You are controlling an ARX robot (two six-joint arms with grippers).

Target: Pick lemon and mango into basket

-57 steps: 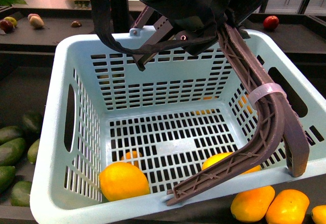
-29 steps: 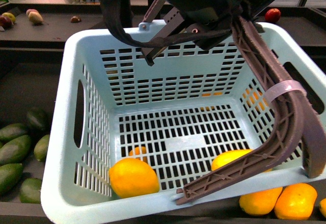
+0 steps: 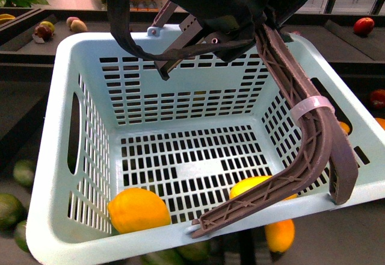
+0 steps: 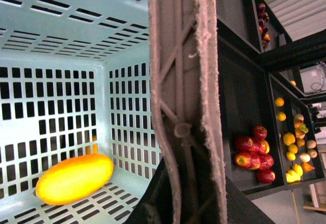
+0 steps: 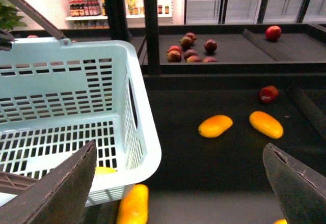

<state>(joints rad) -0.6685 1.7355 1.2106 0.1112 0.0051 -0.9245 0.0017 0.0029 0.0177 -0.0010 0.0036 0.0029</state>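
Note:
The turquoise basket (image 3: 57, 174) hangs in front of me, filling the front view. My left gripper (image 4: 178, 206) is shut on its brown-grey handles (image 3: 313, 132), which are bound with a white zip tie. The mango (image 3: 138, 209) lies on the basket floor by the near wall. A brighter yellow fruit (image 3: 255, 185), seemingly the lemon, lies in the basket's near right corner, half hidden by a handle. My right gripper (image 5: 178, 193) is open beside the basket (image 5: 137, 132), holding nothing.
Two yellow-orange fruits (image 5: 215, 126) and a red apple (image 5: 268, 93) lie on the dark shelf right of the basket. Another yellow fruit (image 3: 280, 235) shows under the basket. Avocados (image 3: 9, 208) lie low on the left. Red apples (image 4: 254, 147) fill a bin.
The held basket has swung over the shelves and the background has shifted. The orange fruits under its right corner have given way to one yellow fruit. The mango stays by the near wall.

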